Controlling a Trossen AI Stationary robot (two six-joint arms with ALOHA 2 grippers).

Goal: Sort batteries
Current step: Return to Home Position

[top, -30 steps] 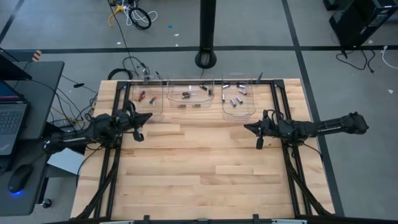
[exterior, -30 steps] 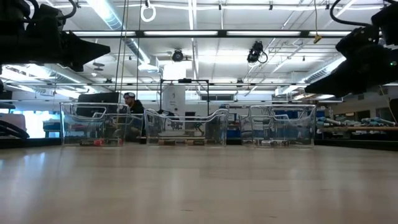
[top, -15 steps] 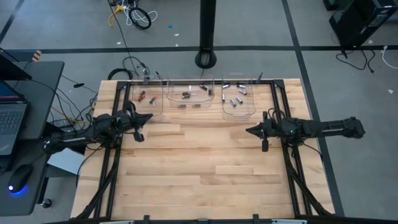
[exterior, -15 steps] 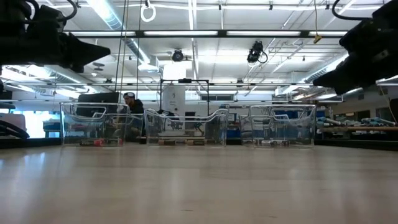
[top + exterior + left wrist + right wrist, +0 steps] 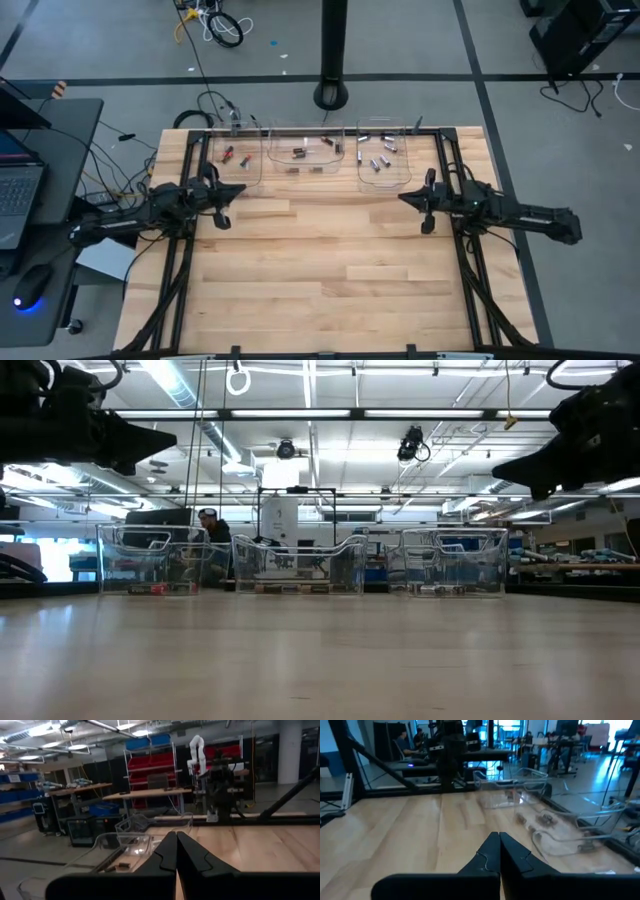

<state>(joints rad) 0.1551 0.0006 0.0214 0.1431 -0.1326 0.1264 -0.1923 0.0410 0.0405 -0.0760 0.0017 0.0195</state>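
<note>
Three clear bins stand in a row along the table's far edge. The batteries lie on their floors: red-ended ones [image 5: 232,154] in the left bin [image 5: 214,163], dark ones [image 5: 300,152] in the middle bin [image 5: 305,172], silver ones [image 5: 380,161] in the right bin [image 5: 385,181]. My left gripper [image 5: 241,187] [image 5: 176,838] hovers shut and empty by the table's left edge, just nearside of the left bin. My right gripper [image 5: 402,197] [image 5: 499,838] hovers shut and empty by the right edge, nearside of the right bin, whose batteries [image 5: 544,819] show in its wrist view.
Bare wooden tabletop [image 5: 320,270] stretches from the bins to the near edge between both arms. Black frame rails [image 5: 470,280] run along the table's left and right sides. In the room beyond the bins a person [image 5: 212,530] sits at a desk.
My right gripper has risen a little and shifted slightly toward the far edge, nearer the right bin, while its arm has swung about behind it. Its fingers stay shut. The bins and batteries have not moved.
</note>
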